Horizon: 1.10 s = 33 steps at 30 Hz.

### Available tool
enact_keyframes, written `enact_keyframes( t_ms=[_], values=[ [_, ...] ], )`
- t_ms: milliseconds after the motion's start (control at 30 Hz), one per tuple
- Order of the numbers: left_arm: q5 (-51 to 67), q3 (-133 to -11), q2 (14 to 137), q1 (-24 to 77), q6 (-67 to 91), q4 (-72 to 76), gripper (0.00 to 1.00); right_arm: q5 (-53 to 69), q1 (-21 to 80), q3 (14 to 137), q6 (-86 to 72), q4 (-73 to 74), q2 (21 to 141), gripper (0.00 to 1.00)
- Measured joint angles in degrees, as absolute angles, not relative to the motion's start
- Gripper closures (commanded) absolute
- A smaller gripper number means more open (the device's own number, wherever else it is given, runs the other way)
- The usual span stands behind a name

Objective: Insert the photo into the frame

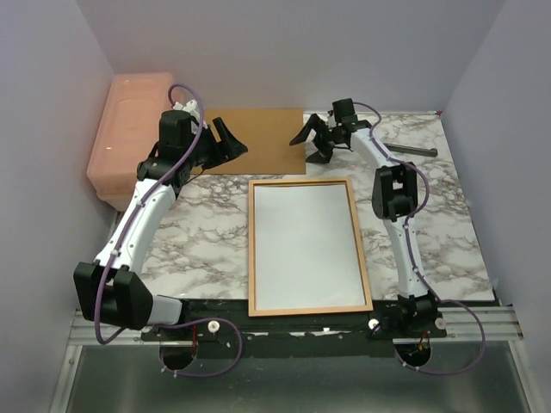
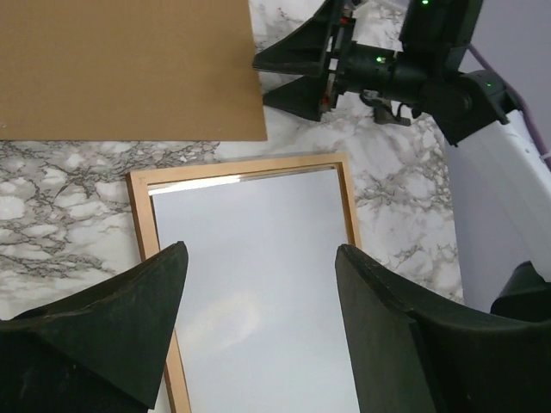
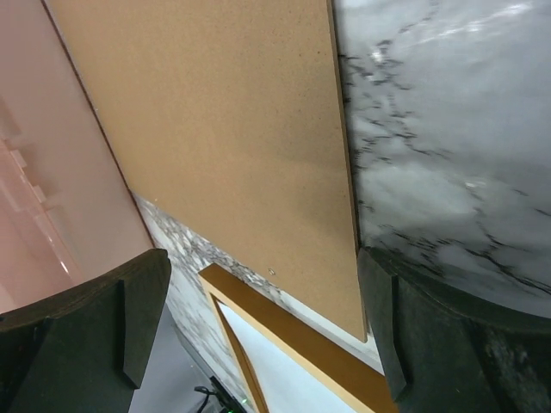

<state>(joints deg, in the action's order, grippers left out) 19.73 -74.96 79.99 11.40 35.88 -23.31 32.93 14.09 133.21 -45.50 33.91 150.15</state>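
Observation:
The thin orange-brown wooden frame (image 1: 251, 249) lies flat in the middle of the marble table, and its inside shows only a pale grey glossy surface. The colour print of the photo shows in no view. The plain brown backing board (image 1: 258, 138) lies just beyond the frame's far edge. My left gripper (image 1: 232, 142) is open and empty above the board's left edge. My right gripper (image 1: 312, 142) is open and empty above the board's right edge. The left wrist view shows the frame (image 2: 142, 215), the board (image 2: 120, 69) and the right gripper (image 2: 293, 73). The right wrist view shows the board (image 3: 224, 129) and a frame corner (image 3: 284, 323).
A pink translucent plastic box (image 1: 129, 138) stands at the far left against the wall; it also shows in the right wrist view (image 3: 34, 172). A thin metal rod (image 1: 413, 151) lies at the far right. Grey walls enclose the table on three sides.

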Motion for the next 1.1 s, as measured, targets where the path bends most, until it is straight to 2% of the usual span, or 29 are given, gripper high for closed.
enact_keyframes(
  t_ms=[400,700,1100],
  values=[
    [24.27,-64.49,71.09,9.30,36.27,-20.12,0.27,36.93,17.15,133.62,-50.52,26.59,152.24,0.01],
    [24.23,-62.17,69.32,8.03,36.14,-20.25,0.27,39.79,16.64,121.32,-55.94,13.91,147.35,0.02],
    [24.21,-57.71,67.90,7.94,35.51,-20.80,0.27,42.17,17.41,112.36,-57.56,9.52,142.10,0.02]
  ],
)
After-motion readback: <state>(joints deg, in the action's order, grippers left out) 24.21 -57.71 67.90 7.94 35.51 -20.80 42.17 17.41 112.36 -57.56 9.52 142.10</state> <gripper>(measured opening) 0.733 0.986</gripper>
